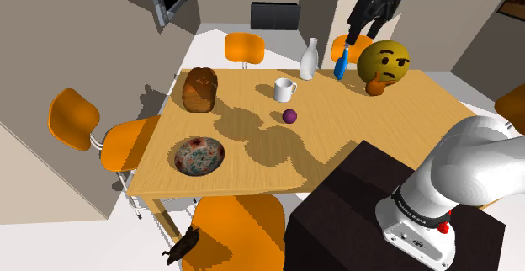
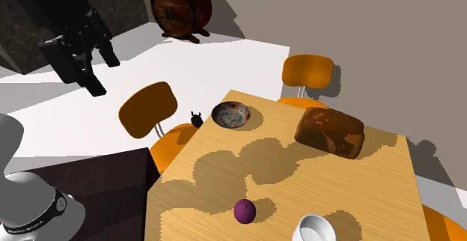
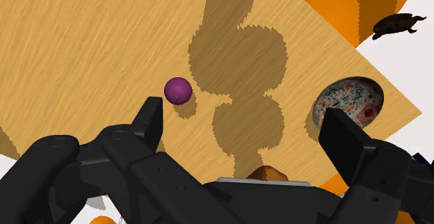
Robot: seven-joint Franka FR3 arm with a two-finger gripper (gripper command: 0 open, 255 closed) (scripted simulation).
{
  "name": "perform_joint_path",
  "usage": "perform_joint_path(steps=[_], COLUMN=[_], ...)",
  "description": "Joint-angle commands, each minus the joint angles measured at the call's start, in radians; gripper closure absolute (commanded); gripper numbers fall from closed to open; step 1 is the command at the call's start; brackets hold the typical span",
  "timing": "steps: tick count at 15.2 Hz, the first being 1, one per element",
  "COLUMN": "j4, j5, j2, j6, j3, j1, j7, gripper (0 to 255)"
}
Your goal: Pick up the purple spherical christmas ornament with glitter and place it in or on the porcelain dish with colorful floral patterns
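Purple ornament [image 3: 178, 90] on table [image 3: 83, 42], gripper [image 3: 243, 117] spread wide above, shoulder view adds white mug [image 1: 284, 88]

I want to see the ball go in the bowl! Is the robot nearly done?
Not yet, nothing is done. The purple ball sits on the table, apart from the empty flowery dish. The hand is open above, holding nothing. Grabbing, carrying and dropping are left.

The wooden bench [image 1: 370, 118] carries a floral dish [image 1: 200, 156] near one corner, a brown loaf [image 1: 200, 89], a white mug [image 1: 285, 89], a purple ball [image 1: 289, 116] near it, a white bottle [image 1: 310, 60] and a yellow emoji face [image 1: 385, 64].
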Motion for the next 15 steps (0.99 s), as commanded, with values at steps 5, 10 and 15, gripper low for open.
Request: perform_joint_path(steps=[5,10,15], j4=[-0.103,-0.203,-0.269], j5=[-0.002,0.0,0.011], j2=[0.033,0.109,0.226], j6=[0.139,0.32,0.506], j3=[-0.028,-0.065,-0.105], j1=[-0.01,-0.02,-0.024], j7=[-0.015,-0.038,-0.067], gripper=[0,0,0])
